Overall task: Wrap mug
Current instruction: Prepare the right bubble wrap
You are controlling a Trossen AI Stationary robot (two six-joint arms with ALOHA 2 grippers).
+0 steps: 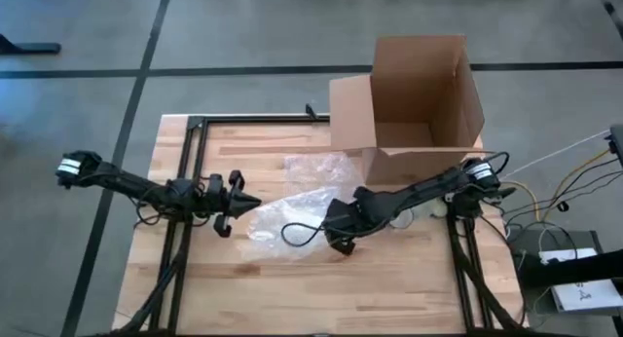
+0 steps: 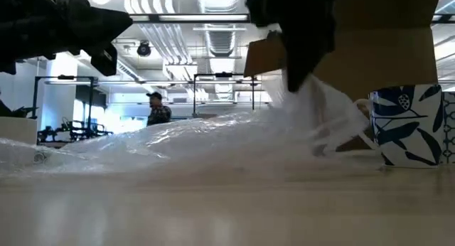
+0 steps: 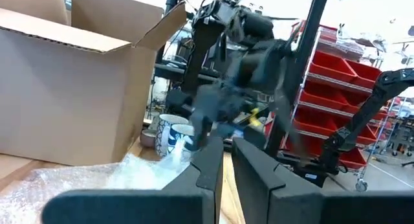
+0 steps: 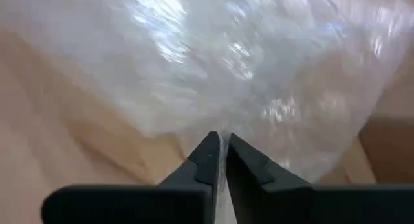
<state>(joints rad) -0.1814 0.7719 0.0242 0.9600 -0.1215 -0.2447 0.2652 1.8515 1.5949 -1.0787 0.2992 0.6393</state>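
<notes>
A clear sheet of bubble wrap (image 1: 297, 196) lies spread on the wooden table (image 1: 234, 279), in front of an open cardboard box (image 1: 419, 103). My right gripper (image 1: 333, 223) is at the sheet's right side, shut on the wrap. The white mug with blue leaves (image 2: 409, 125) stands upright on the table to the right of the wrap, beside the box; the left wrist view shows the mug (image 3: 171, 130) too. My left gripper (image 1: 251, 200) hangs shut above the sheet's left end, pointing right, and holds nothing. My right gripper pinches the bubble wrap's right-hand part (image 4: 223, 138) between its two fingers, coming from above at a slant. One layer or several, I cannot tell. The wrap rises to the fingers (image 2: 313, 97) in a peak, while the rest of it lies on the table.
The box stands at the table's far right with its flaps (image 1: 350, 108) open. A black cable loop (image 1: 297, 235) hangs from the right arm over the wrap. Bare wood lies along the near edge. A person (image 2: 158, 111) stands far off in the room.
</notes>
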